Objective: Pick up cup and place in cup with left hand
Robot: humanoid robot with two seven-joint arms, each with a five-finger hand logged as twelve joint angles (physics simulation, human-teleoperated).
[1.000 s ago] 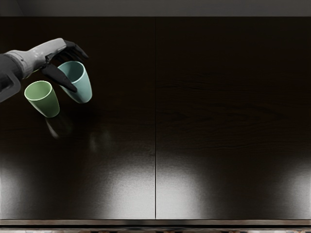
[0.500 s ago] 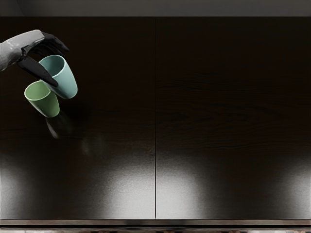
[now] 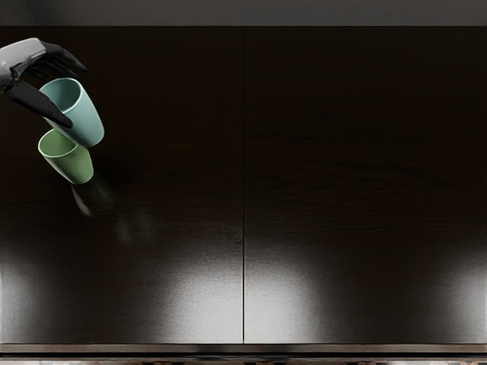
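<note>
Above a glossy dark table (image 3: 335, 160), fingers (image 3: 36, 102) of the left hand (image 3: 25, 55) grasp a blue cup (image 3: 85, 122), grey backdrop (image 3: 259, 12) beyond

Left hand (image 3: 55, 84) at the table's far left. First cup (image 3: 85, 114) held in the hand, between thumb on its near side and fingers (image 3: 59, 55) on its far side. Second cup (image 3: 72, 163) on the table (image 3: 342, 175), in front of the hand and slightly to its right; the first cup overlaps its rim in view, contact between cups not determinable. Table seam (image 3: 243, 198) well to the hand's right, running front to back.
</note>
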